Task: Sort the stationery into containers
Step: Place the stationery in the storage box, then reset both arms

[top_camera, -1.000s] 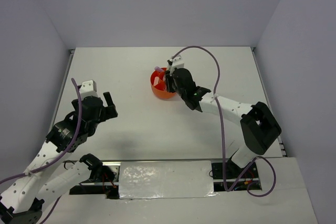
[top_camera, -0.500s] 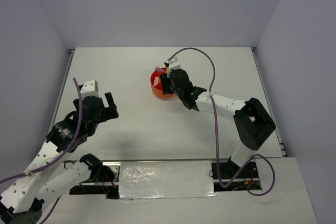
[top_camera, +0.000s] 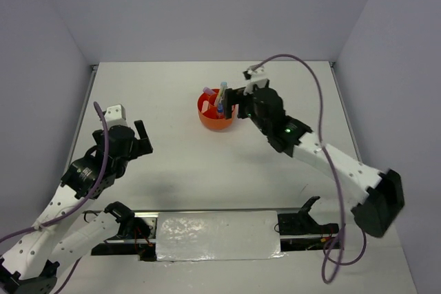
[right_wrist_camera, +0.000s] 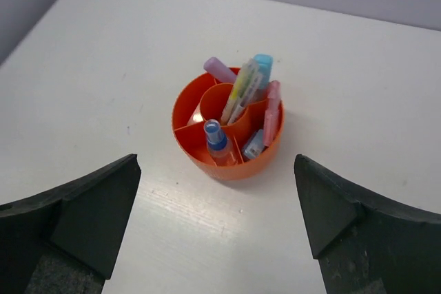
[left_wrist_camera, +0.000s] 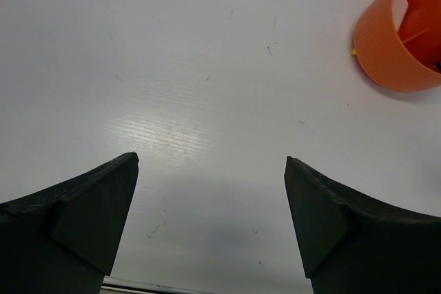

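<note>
Overhead, white table (top_camera: 172, 101) shows no loose stationery that I can make out.

Left arm (top_camera: 76, 191) sits at the left side. Left gripper (left_wrist_camera: 211, 162) is spread wide and empty over bare surface, well apart from the rest.

Right arm (top_camera: 324, 153) reaches to mid-table. Right gripper (right_wrist_camera: 216, 163) is also spread and empty, poised above and just near of the orange organizer (right_wrist_camera: 227, 135).

Organizer stands upright and holds:
- blue highlighter (right_wrist_camera: 262, 67) and yellow-green pen (right_wrist_camera: 241, 91) leaning out of the central cup
- pink highlighter (right_wrist_camera: 272, 111) in a right outer compartment
- lilac highlighter (right_wrist_camera: 219, 69) at the far rim
- white-blue tube (right_wrist_camera: 217, 142) in the near compartment

Yellow speck (left_wrist_camera: 354, 51) at the organizer's base is too small to identify.

Judgement: sorting looks about finished. Lift the right wrist straight up with fingers apart, clear of the leaning tops, so nothing tips. Then check the speck.
</note>
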